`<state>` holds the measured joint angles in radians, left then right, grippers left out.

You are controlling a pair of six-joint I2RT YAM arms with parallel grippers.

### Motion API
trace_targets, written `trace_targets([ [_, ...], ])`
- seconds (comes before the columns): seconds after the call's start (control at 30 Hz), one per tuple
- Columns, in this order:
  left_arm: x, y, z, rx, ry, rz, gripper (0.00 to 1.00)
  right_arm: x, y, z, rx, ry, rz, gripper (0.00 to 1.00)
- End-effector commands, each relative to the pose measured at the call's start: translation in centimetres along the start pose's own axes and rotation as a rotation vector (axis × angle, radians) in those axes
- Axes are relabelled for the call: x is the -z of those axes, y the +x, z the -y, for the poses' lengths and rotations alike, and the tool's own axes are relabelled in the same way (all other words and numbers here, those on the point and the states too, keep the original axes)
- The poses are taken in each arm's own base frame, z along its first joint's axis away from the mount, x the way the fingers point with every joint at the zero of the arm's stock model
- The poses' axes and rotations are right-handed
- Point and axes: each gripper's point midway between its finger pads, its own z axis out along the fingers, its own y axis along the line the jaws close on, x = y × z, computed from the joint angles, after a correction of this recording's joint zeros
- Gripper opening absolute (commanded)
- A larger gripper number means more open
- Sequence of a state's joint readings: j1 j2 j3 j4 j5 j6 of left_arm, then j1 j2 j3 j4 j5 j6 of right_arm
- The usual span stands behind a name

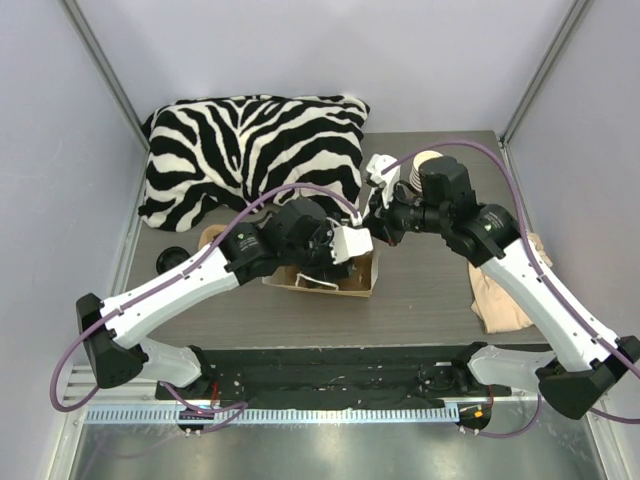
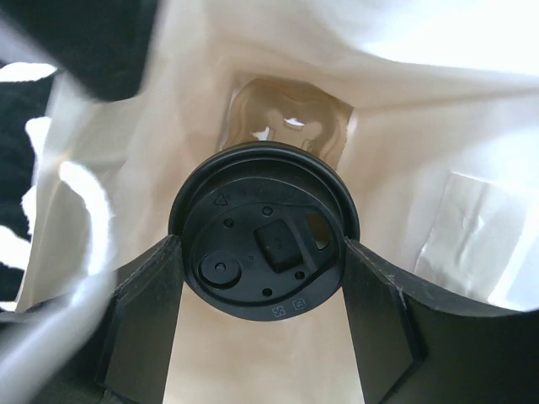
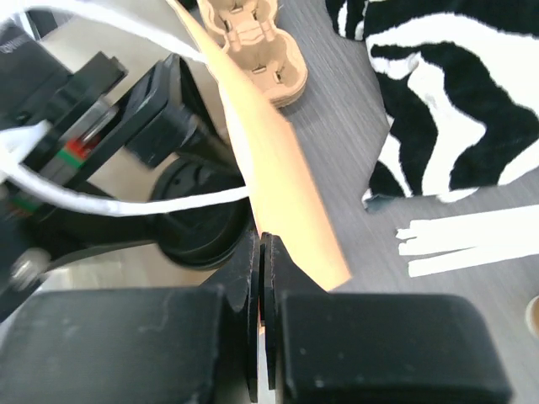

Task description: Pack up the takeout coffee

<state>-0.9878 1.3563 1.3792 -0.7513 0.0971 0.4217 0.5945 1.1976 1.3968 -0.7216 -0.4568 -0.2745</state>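
Coffee cup [image 2: 264, 231] looks light and crushable; our left gripper [image 2: 263, 265] clamps its stiff lid [image 2: 244, 202], right gripper [image 3: 261, 252] pinches the paper bag [image 3: 282, 168].

Black-lidded takeout coffee [image 2: 264, 227], tan bag [image 3: 282, 160]

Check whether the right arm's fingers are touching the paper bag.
Touching. The right wrist view shows the right fingers shut on the paper bag's top edge, pinching it between them with no gap.

The takeout coffee [image 2: 253, 198] is hidden below its lid [image 2: 264, 252] — the bag [image 2: 404, 168] handle [image 2: 88, 198], seemingly rope, is blurred.
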Motion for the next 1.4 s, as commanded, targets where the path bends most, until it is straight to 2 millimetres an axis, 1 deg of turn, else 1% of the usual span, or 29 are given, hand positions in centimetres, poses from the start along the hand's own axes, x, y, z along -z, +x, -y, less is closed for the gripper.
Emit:
trace_targets([
  [0.0,0.6,-1.1,-1.5,0.033,-0.093,0.071,0.0,0.4,-2.2,-0.5,-0.119,0.041,0.139,0.01],
  [0.03,0.4,-0.9,-1.3,0.027,-0.088,0.069,0.0,1.2,-2.5,-1.0,-0.124,0.041,0.171,0.01],
  [0.07,0.3,-0.7,-1.2,0.025,-0.087,0.068,0.0,0.8,-1.3,-1.4,-0.153,0.036,0.159,0.01],
  [0.1,0.3,-0.4,-0.9,0.02,-0.085,0.077,0.0,1.0,-1.6,-1.5,-0.146,0.047,0.188,0.01],
  [0.13,0.2,-0.3,-0.8,0.018,-0.085,0.084,0.0,1.8,-1.8,-1.8,-0.139,0.051,0.216,0.01],
  [0.17,0.2,-0.2,-0.6,0.011,-0.084,0.088,0.0,1.5,-0.7,-2.1,-0.149,0.05,0.205,0.01],
  [0.2,-0.1,0.1,-0.3,0.0,-0.081,0.09,0.0,1.6,-0.8,-2.4,-0.143,0.049,0.228,0.01],
  [0.27,0.1,0.1,0.3,-0.026,-0.08,0.107,0.0,2.0,-0.3,-2.7,-0.135,0.056,0.248,0.01],
  [0.3,-0.1,0.5,0.6,-0.043,-0.078,0.109,0.0,2.1,-0.6,-2.8,-0.124,0.06,0.269,0.01],
  [0.33,0.1,0.2,1.1,-0.06,-0.078,0.124,0.0,1.9,-0.4,-3.1,-0.119,0.061,0.272,0.01],
  [0.4,-0.1,0.6,1.6,-0.078,-0.077,0.128,0.0,2.2,-0.8,-3.5,-0.101,0.055,0.296,0.01],
  [0.43,-0.2,0.5,2.2,-0.092,-0.069,0.134,0.0,2.1,-0.8,-3.9,-0.096,0.042,0.294,0.01],
  [0.47,0.0,0.5,2.2,-0.098,-0.079,0.138,0.0,2.1,-0.9,-4.1,-0.093,0.04,0.296,0.01],
  [0.5,-0.4,0.8,2.6,-0.103,-0.078,0.135,0.0,2.1,-0.9,-4.3,-0.086,0.035,0.298,0.01],
  [0.53,-0.5,0.6,3.0,-0.113,-0.073,0.144,0.0,2.0,-0.8,-4.7,-0.08,0.023,0.294,0.01],
  [0.57,-0.5,0.7,2.5,-0.115,-0.11,0.142,0.0,2.0,-0.8,-4.8,-0.077,0.027,0.296,0.01],
  [0.6,-0.9,1.0,3.0,-0.124,-0.107,0.138,0.0,2.0,-0.7,-5.1,-0.072,0.02,0.292,0.01],
  [0.67,-1.2,0.9,2.9,-0.137,-0.124,0.144,0.0,2.1,-0.6,-5.6,-0.057,0.013,0.286,0.01],
  [0.7,-1.4,1.2,3.1,-0.144,-0.123,0.135,0.0,2.2,-0.5,-5.8,-0.051,0.009,0.277,0.01],
  [0.77,-1.5,1.1,3.2,-0.16,-0.127,0.14,0.0,2.3,-0.6,-6.4,-0.021,-0.005,0.275,0.01],
  [0.8,-1.7,1.4,3.4,-0.169,-0.126,0.134,0.0,2.3,-0.5,-6.4,-0.016,0.0,0.264,0.01],
  [0.87,-1.6,1.6,3.4,-0.188,-0.128,0.129,0.0,2.5,-0.7,-6.8,0.018,-0.006,0.268,0.01],
  [0.97,-1.3,2.0,3.4,-0.203,-0.133,0.121,0.0,2.8,-1.0,-6.7,0.071,0.027,0.27,0.01],
  [1.0,-1.1,2.1,3.4,-0.212,-0.134,0.12,0.0,2.9,-1.0,-7.0,0.086,0.026,0.268,0.01],
  [1.03,-0.7,2.1,3.3,-0.216,-0.139,0.123,0.0,3.0,-1.1,-6.4,0.097,0.06,0.267,0.01],
  [1.13,-0.3,2.4,3.3,-0.236,-0.14,0.114,0.0,3.3,-1.4,-6.4,0.14,0.089,0.276,0.01],
  [1.2,-0.5,3.0,3.5,-0.24,-0.135,0.1,0.0,3.3,-1.4,-6.3,0.15,0.1,0.276,0.01],
  [1.37,-1.1,3.6,4.1,-0.253,-0.117,0.092,0.0,3.1,-1.0,-6.4,0.181,0.111,0.277,0.01],
])
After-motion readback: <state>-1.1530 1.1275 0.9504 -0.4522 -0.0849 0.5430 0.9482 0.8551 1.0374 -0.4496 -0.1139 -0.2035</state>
